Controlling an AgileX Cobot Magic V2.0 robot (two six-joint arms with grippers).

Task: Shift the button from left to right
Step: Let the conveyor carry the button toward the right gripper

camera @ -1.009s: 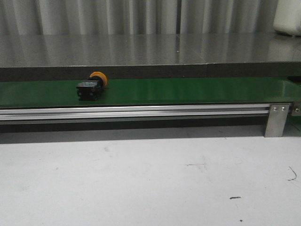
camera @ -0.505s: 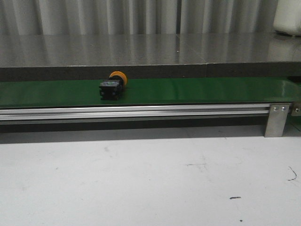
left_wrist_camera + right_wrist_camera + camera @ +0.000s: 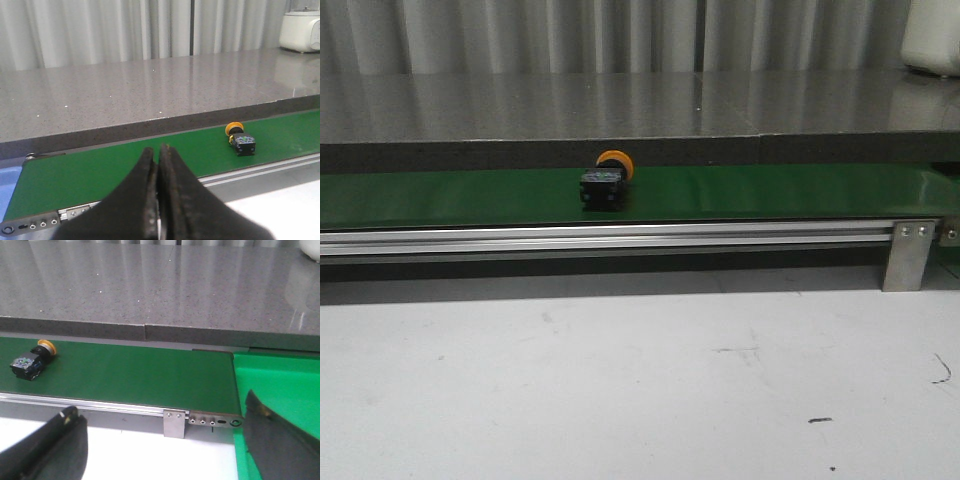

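The button point(image 3: 605, 183) lies on its side on the green belt point(image 3: 770, 192), orange cap toward the back, black body toward the front. It also shows in the left wrist view as the button point(image 3: 240, 140) and in the right wrist view as the button point(image 3: 30, 361). My left gripper point(image 3: 158, 152) is shut with nothing between its fingers, hanging near the belt's left end, well apart from the button. My right gripper point(image 3: 160, 412) stands wide open by the belt's right end, empty. Neither gripper shows in the front view.
A grey stone counter point(image 3: 620, 100) runs behind the belt, with a white appliance point(image 3: 932, 35) at its far right. An aluminium rail point(image 3: 620, 238) and bracket point(image 3: 908, 254) front the belt. A bright green bin point(image 3: 280, 385) sits past the belt's right end. White tabletop point(image 3: 620, 380) lies in front.
The button has travelled rightward along the belt, from the left part toward the middle. No gripper touched it.
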